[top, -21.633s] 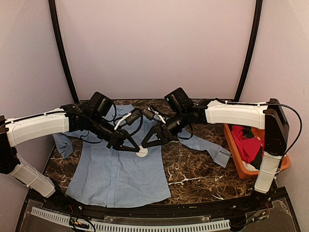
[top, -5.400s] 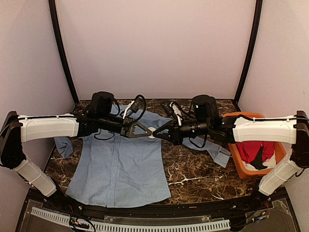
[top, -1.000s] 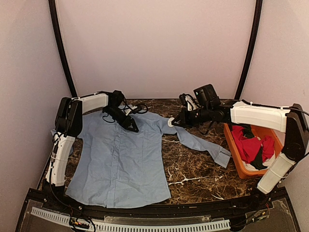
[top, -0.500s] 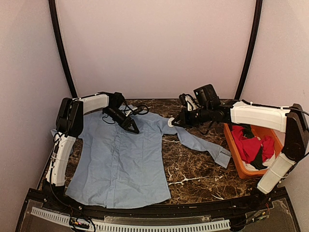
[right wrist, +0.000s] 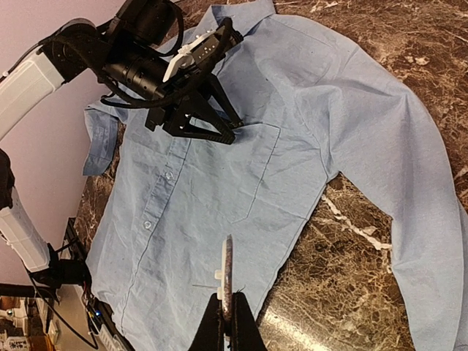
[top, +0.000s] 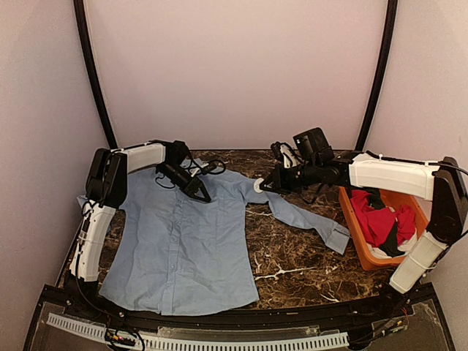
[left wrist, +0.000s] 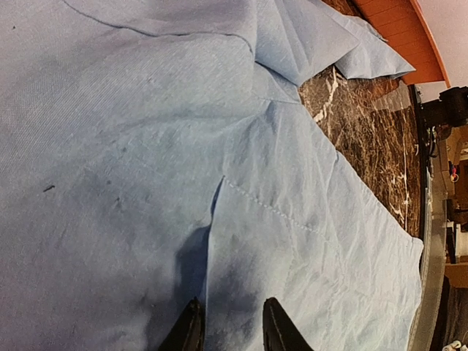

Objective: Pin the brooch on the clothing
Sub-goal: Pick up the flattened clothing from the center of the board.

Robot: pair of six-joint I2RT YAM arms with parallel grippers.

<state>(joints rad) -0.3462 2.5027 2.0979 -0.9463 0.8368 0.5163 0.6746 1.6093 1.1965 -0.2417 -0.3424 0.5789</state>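
blue shirt point(top: 183, 248): lying spread flat on desk point(top: 292, 256). right pincer point(right wrist: 225, 313): clenching white brooch point(right wrist: 227, 274) beside the shirt. left pincer point(left wrist: 232, 325): tips resting at chest pocket point(right wrist: 248, 175) edge, jaws narrowly apart; cannot tell whether pinching cloth.

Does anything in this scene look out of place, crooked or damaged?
Nothing looks damaged or spilled. Only the shirt lies unevenly: one sleeve stretches out toward the orange bin, while the other sleeve is folded up short at the opposite side.
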